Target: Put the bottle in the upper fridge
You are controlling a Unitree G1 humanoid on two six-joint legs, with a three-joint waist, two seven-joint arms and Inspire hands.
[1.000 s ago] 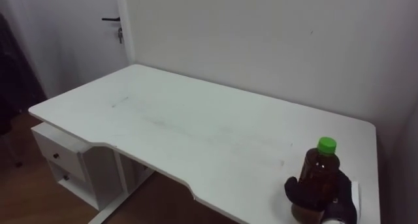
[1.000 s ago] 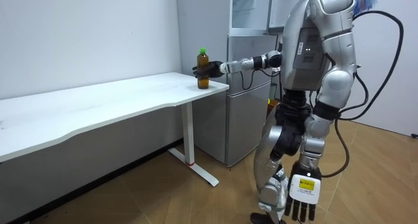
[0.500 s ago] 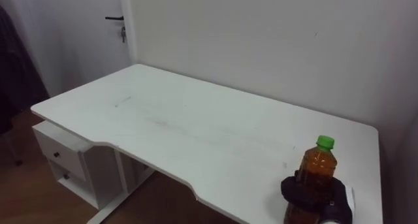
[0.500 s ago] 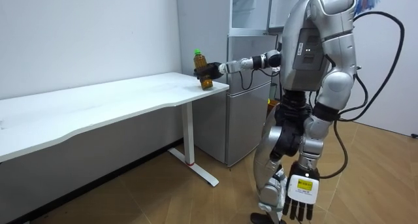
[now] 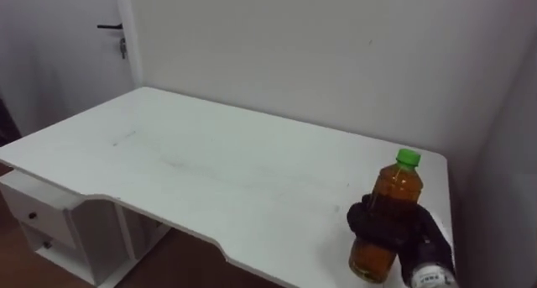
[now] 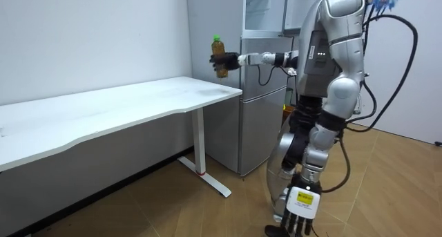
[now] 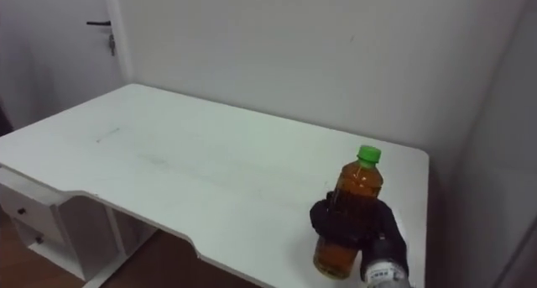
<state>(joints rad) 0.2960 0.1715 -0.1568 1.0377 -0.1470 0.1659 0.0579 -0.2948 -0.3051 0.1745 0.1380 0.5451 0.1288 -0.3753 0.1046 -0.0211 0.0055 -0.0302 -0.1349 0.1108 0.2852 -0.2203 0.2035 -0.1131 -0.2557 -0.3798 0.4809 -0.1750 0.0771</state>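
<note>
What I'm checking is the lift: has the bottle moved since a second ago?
Yes. In the room view the bottle, held in the right hand, has risen off the table's corner and now hangs in the air above it.

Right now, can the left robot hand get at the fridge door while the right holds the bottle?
Probably not. The left robot hand hangs open and empty beside its leg; the fridge stands on the far side, the robot's body and right arm between. The right robot hand grips the bottle.

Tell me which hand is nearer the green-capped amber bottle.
Right. The right hand grips the bottle above the white desk; the left hand hangs open by the leg, far below.
</note>
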